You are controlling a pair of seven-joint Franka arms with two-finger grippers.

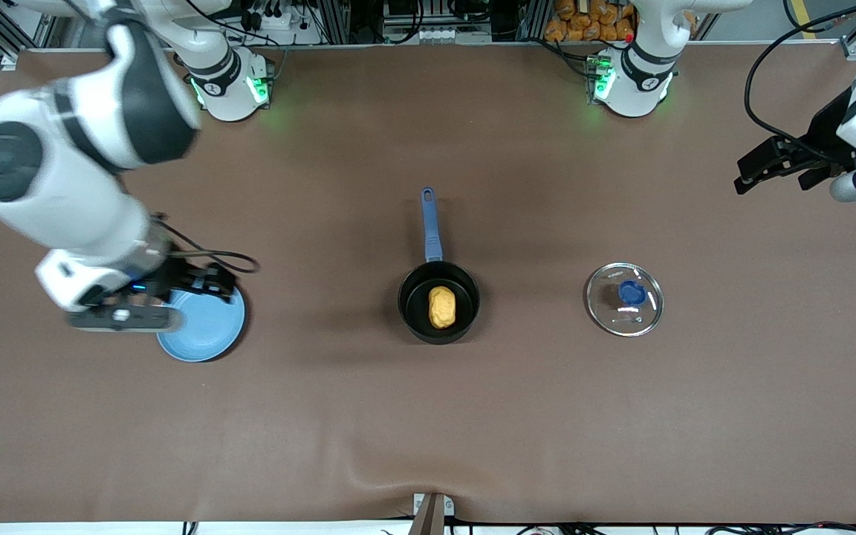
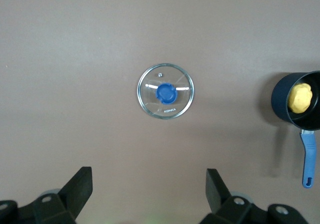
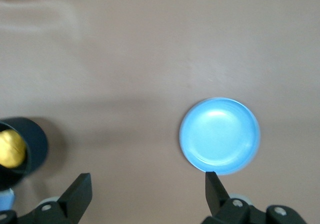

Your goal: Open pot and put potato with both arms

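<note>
The black pot (image 1: 414,302) with its blue handle (image 1: 430,223) stands uncovered at the middle of the table. The yellow potato (image 1: 441,307) lies inside it. Both also show in the left wrist view: the pot (image 2: 280,102) and the potato (image 2: 300,98). In the right wrist view I see the pot (image 3: 35,143) and the potato (image 3: 11,149). My right gripper (image 1: 221,282) (image 3: 147,186) is open and empty, up over the edge of the light-blue plate. My left gripper (image 1: 770,180) (image 2: 149,184) is open and empty, up over the left arm's end of the table.
The glass lid with a blue knob (image 1: 625,299) (image 2: 165,91) lies flat on the table beside the pot, toward the left arm's end. The light-blue plate (image 1: 205,331) (image 3: 220,135) lies toward the right arm's end. The brown mat has a wrinkle at its near edge (image 1: 428,475).
</note>
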